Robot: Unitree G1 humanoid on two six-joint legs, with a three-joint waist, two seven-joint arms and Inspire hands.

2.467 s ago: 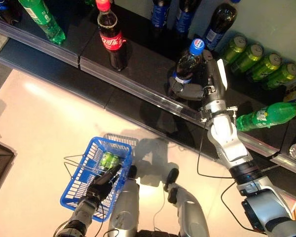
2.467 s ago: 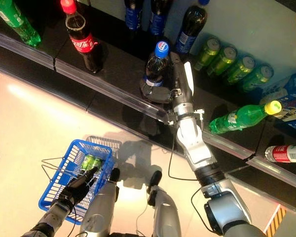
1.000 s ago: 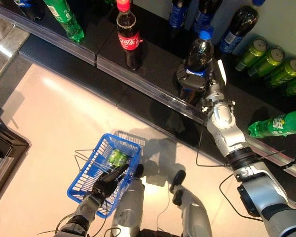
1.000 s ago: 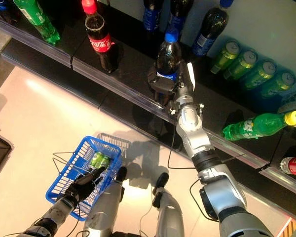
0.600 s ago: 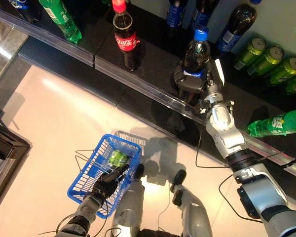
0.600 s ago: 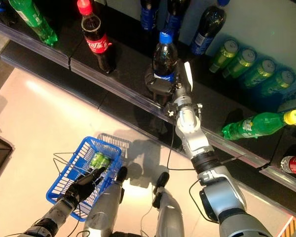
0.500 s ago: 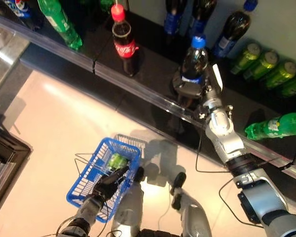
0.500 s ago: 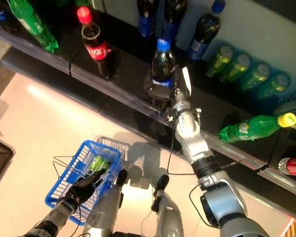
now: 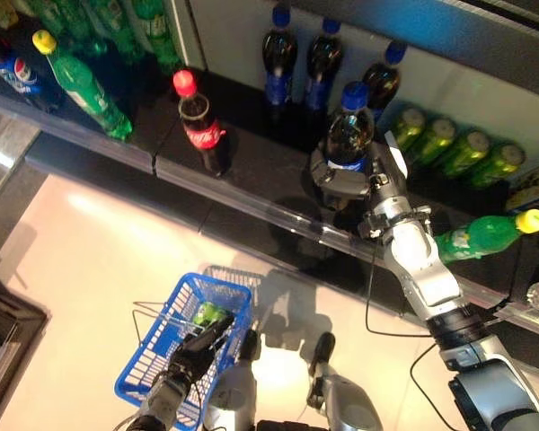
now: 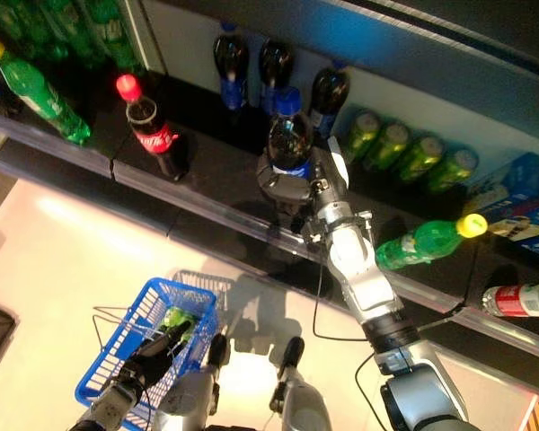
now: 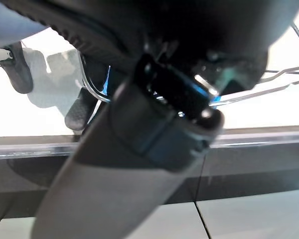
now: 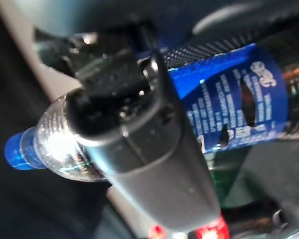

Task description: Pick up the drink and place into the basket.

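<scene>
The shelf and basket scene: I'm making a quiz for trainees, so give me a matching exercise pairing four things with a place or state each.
Things:
1. blue-capped bottle
2. red-capped bottle
3. green can
4. yellow-capped green bottle

Places or states:
A. standing on the shelf in front of the row of cans
B. inside the blue basket
C. gripped by the right hand
D. standing alone on the shelf, untouched

Pairs: 1-C, 2-D, 3-B, 4-A

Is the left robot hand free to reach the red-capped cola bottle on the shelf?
Probably not: the left robot hand is down at the blue basket, apparently holding it, far below the red-capped cola bottle.
</scene>
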